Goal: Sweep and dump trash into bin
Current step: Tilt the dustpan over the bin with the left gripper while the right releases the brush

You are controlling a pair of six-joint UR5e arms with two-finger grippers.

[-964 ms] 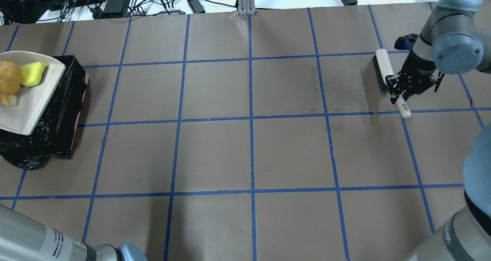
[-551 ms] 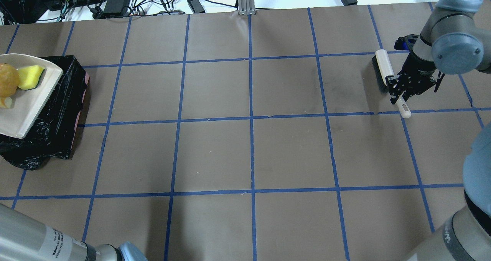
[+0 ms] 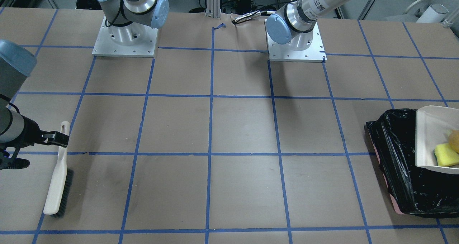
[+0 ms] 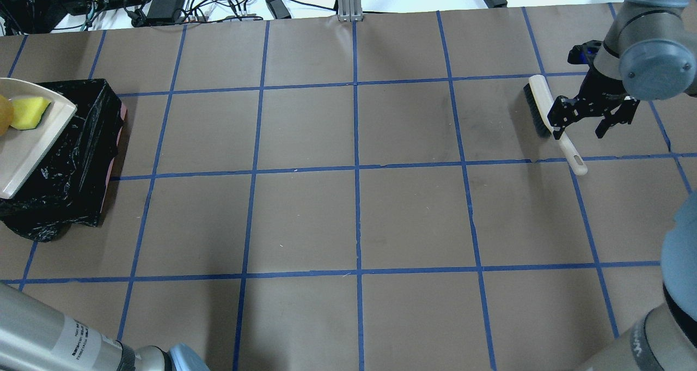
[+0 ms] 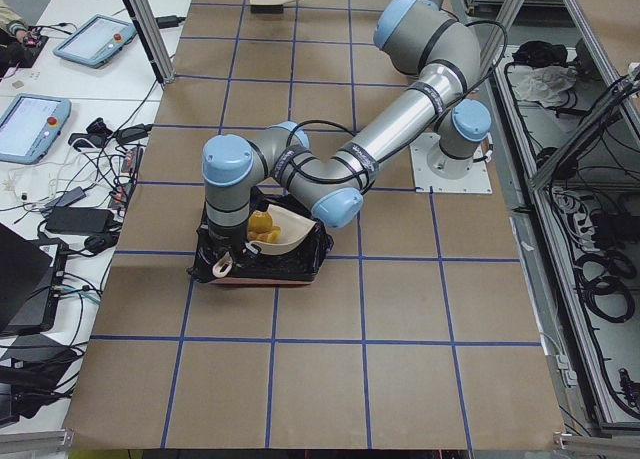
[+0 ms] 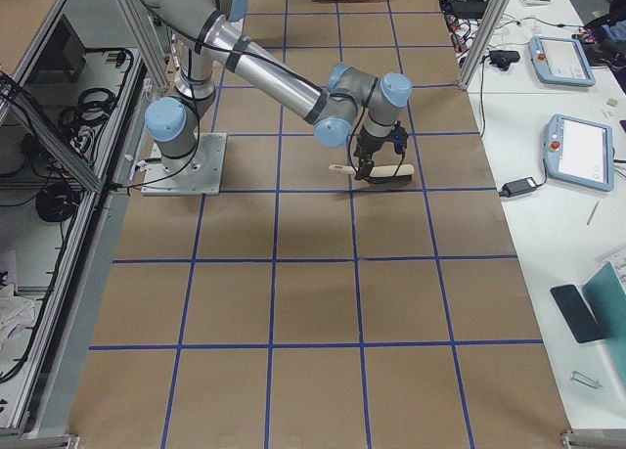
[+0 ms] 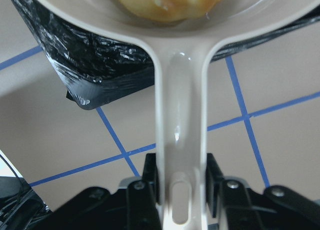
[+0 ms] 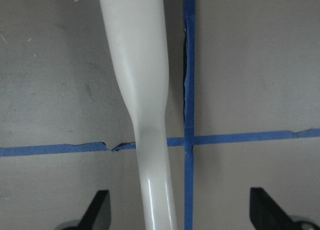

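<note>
The cream dustpan (image 4: 24, 147) hangs tilted over the black-lined bin (image 4: 81, 142) at the table's left edge. It carries the trash: a yellow wedge (image 4: 27, 112) and a brown lump (image 3: 454, 139). I cannot pick out the tan peel. My left gripper (image 7: 181, 182) is shut on the dustpan handle (image 7: 181, 130), with the brown lump (image 7: 165, 2) and bin (image 7: 95, 49) beyond it. My right gripper (image 4: 579, 128) is open, its jaws wide either side of the brush handle (image 8: 145, 140). The brush (image 4: 544, 107) lies on the table.
Brown paper with blue tape grid lines covers the table (image 4: 354, 218). The two arm bases (image 3: 123, 39) stand at the robot's edge. Cables and power bricks (image 4: 163, 0) lie beyond the far edge. The brush (image 3: 57, 179) is near the table's right end.
The right gripper has opened and let go of the brush, which has shifted slightly on the table. The left arm has drawn the dustpan further left over the bin.
</note>
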